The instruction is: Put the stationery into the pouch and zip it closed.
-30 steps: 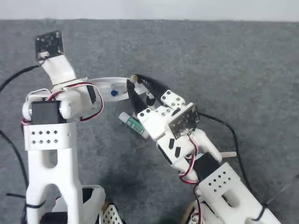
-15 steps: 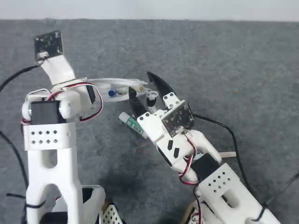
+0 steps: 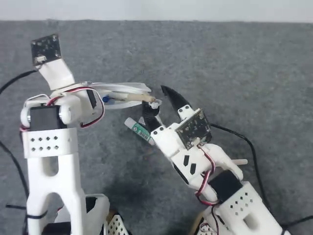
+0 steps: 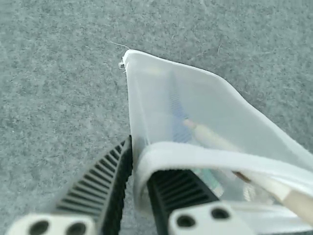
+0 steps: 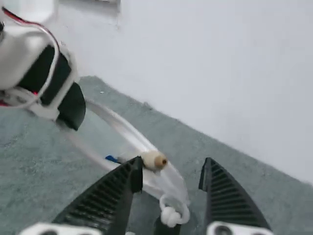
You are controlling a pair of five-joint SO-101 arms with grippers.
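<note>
While tight on the pouch (image 4: 195, 112) rim, the left hand (image 4: 142, 157); right hand (image 5: 172, 165) agape near the pencil (image 5: 154, 160); tube (image 3: 138, 129) label unreadable.

The grey, felt-like surface (image 3: 234, 63) carries a small white tube (image 3: 138, 129) with a green label, lying flat between the two arms, and a black cable (image 3: 11, 85) trailing at its left edge.

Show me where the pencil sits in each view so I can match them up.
High view: pencil, near the middle, poking out of the pouch mouth.
Left wrist view: pencil, seen through the pouch wall, running out over its rim.
Right wrist view: pencil tip between the right gripper fingers, close to one.
Shared landmark: the pouch.
</note>
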